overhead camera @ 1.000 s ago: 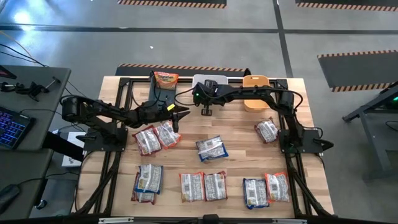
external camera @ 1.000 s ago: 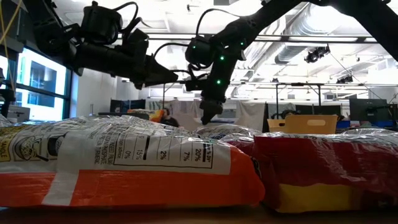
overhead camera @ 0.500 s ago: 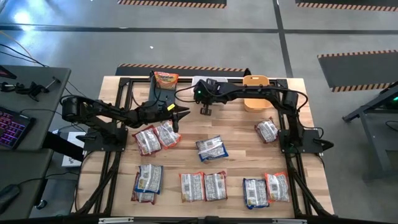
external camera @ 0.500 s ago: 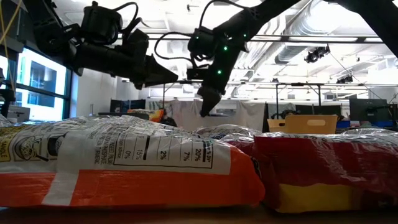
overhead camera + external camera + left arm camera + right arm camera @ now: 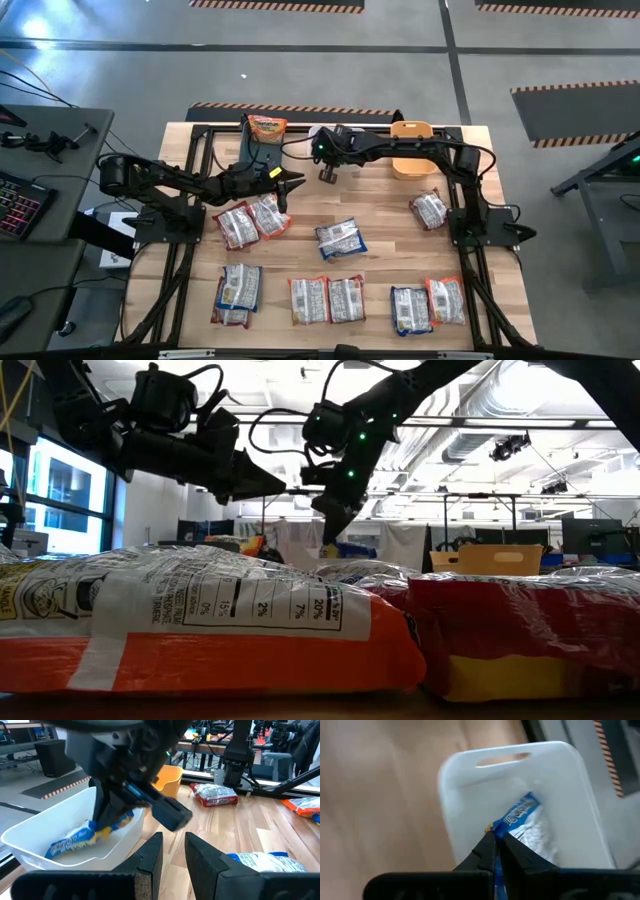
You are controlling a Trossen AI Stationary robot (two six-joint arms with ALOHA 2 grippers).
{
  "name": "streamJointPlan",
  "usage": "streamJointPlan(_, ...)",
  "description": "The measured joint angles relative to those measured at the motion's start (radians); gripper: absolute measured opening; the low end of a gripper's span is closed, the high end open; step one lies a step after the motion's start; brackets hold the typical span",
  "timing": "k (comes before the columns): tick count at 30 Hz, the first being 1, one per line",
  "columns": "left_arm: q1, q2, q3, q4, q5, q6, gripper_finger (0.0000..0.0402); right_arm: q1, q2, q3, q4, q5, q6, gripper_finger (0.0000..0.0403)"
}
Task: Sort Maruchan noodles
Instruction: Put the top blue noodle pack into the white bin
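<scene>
The Maruchan noodles are flat packets. Several lie on the wooden table [image 5: 380, 205], among them a pair [image 5: 250, 220] and one in the middle [image 5: 340, 238]. A blue packet [image 5: 75, 840] is in the white bin [image 5: 35, 832] at the far edge. My right gripper [image 5: 496, 836] is shut at this packet's raised corner, above the bin [image 5: 340, 128]. My left gripper [image 5: 174, 851] hovers close by on the left [image 5: 296, 181], level, open by a narrow gap and holding nothing. My right gripper pinches the blue packet's upper corner [image 5: 492, 826] between its shut fingertips [image 5: 107, 817]. It comes slanting down from above. That end is lifted toward the fingers, and the packet's other end [image 5: 52, 851] rests on the bin's floor.
An orange bin [image 5: 411, 150] stands to the right of the white one. An orange packet [image 5: 266, 128] sits at the far left. More packets lie along the near edge [image 5: 327, 298], [image 5: 428, 305], [image 5: 238, 290] and at the right [image 5: 430, 210]. Black frame rails run along the table's sides.
My right gripper has risen a little over the white bin and rolled about its own axis, staying shut. In the low view its tip now stands higher and slanted, with a bit of blue and yellow packet showing beside it.
</scene>
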Motion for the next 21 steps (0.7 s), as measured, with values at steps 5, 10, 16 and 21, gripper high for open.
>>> streamJointPlan(5, 0.0, 0.0, 0.0, -0.001, 0.0, 0.0, 0.0069, -0.004, -0.035, -0.003, 0.001, 0.047, 0.079, 0.0)
streamJointPlan(10, 0.0, 0.0, 0.0, -0.001, -0.001, 0.0, 0.0069, -0.004, -0.115, -0.078, 0.086, 0.124, 0.173, 0.0)
streamJointPlan(16, 0.0, 0.0, 0.0, -0.003, -0.042, -0.011, 0.0069, -0.004, -0.264, -0.382, 0.456, 0.2, 0.351, 0.0)
streamJointPlan(21, 0.017, 0.011, 0.015, 0.008, -0.104, -0.057, 0.0068, 0.015, -0.342, -0.667, 0.899, 0.32, 0.498, 0.0)
